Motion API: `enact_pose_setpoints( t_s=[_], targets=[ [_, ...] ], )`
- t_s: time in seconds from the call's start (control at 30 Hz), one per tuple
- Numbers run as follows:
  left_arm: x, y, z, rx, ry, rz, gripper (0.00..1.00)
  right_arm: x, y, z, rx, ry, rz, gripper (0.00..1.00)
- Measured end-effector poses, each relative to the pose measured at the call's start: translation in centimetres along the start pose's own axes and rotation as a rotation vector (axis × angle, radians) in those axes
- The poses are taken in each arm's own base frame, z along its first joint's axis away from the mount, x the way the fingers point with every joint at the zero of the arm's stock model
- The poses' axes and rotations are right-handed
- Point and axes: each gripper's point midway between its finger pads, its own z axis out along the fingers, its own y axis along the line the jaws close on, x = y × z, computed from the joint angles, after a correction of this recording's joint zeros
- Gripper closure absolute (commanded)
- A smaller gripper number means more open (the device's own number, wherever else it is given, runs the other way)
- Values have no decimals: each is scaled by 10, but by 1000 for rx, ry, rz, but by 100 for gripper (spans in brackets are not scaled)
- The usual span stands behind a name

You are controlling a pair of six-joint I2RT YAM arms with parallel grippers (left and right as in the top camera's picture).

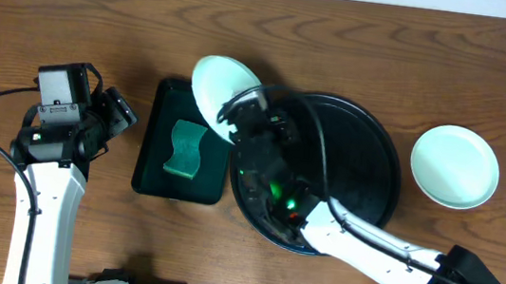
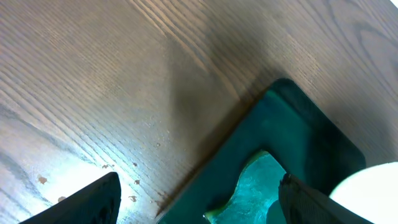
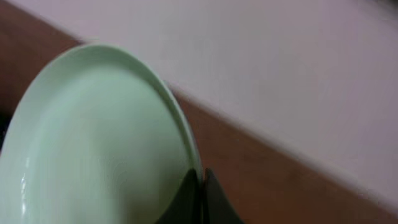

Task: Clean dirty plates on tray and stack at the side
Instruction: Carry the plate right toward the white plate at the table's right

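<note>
My right gripper [image 1: 241,108] is shut on the rim of a pale mint plate [image 1: 221,83] and holds it tilted over the gap between the small rectangular tray and the round black tray [image 1: 373,175]. In the right wrist view the plate [image 3: 93,137] fills the left side, and my right gripper [image 3: 200,186] pinches its edge. A second mint plate [image 1: 455,166] lies flat on the table to the right of the round tray. My left gripper [image 1: 121,108] hovers open, left of the rectangular tray. In its own view my left gripper [image 2: 199,180] is empty.
A small rectangular black tray [image 1: 157,165] holds a green sponge [image 1: 185,149], also seen as the sponge [image 2: 261,186] between my left fingers. My right arm [image 1: 357,235] lies across the round tray. The left arm's cables trail over the table's left side.
</note>
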Motion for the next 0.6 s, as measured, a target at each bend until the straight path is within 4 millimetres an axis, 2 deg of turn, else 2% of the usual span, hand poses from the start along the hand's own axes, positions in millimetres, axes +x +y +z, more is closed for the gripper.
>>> enact_pose_setpoints(
  t_s=[0.1, 0.2, 0.33, 0.47, 0.6],
  targets=[
    [0, 0, 0, 0, 0, 0, 19, 28, 2, 6, -45, 101, 96, 99],
    [0, 0, 0, 0, -1, 0, 19, 40, 1, 9, -57, 151, 204, 99],
    [0, 0, 0, 0, -1, 0, 19, 36, -4, 14, -49, 140, 340, 99],
    [0, 0, 0, 0, -1, 0, 19, 34, -16, 14, -26, 142, 394, 99],
    [0, 0, 0, 0, -1, 0, 19, 35, -51, 8, 41, 177, 415, 99]
  ],
)
